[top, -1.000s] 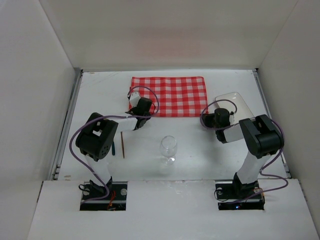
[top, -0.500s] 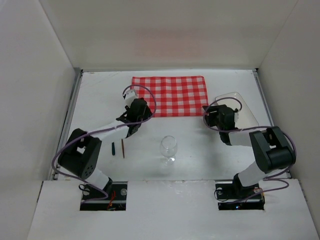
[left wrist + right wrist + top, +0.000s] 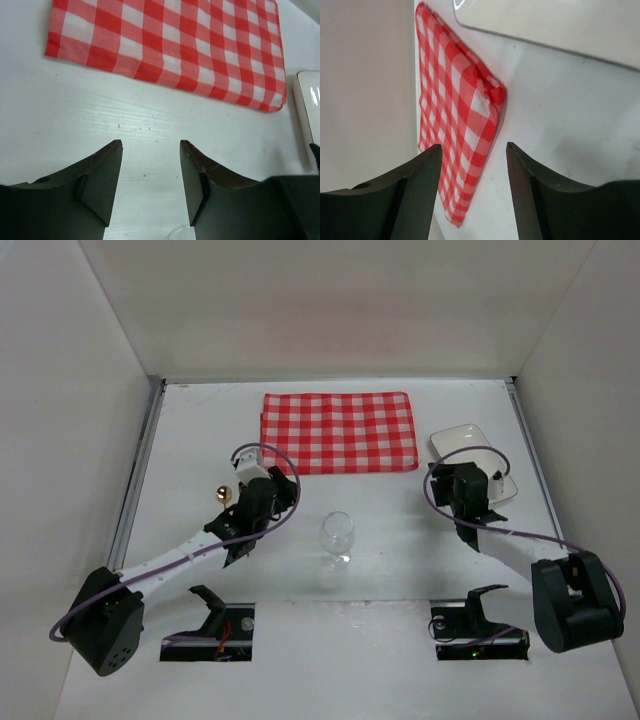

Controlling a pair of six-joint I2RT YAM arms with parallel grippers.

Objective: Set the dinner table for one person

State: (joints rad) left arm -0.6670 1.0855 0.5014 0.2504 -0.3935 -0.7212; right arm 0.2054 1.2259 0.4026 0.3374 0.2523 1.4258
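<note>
The dinner table [image 3: 400,530] is a plain white surface. A red-and-white checked cloth [image 3: 338,432] lies flat at its far middle. In the left wrist view the cloth [image 3: 175,45] spreads ahead. My left gripper [image 3: 272,490] hovers near the cloth's near-left corner; its jaws [image 3: 150,145] stand open over bare table, holding nothing. My right gripper [image 3: 452,483] stands open and empty beside a white rectangular plate [image 3: 480,445], between plate and cloth. From the right wrist [image 3: 474,147] the cloth's corner [image 3: 465,115] and the plate's edge [image 3: 560,25] show.
A clear wine glass [image 3: 336,537] stands upright in the near middle, right of the left arm; its rim [image 3: 181,233] peeks in at the bottom of the left wrist view. A small gold round thing [image 3: 225,493] lies left of the left gripper. White walls enclose three sides.
Both grippers have opened. Both arms have lifted their grippers higher over the table. The left gripper has drawn back from the cloth's edge, and the right has shifted right toward the plate.
</note>
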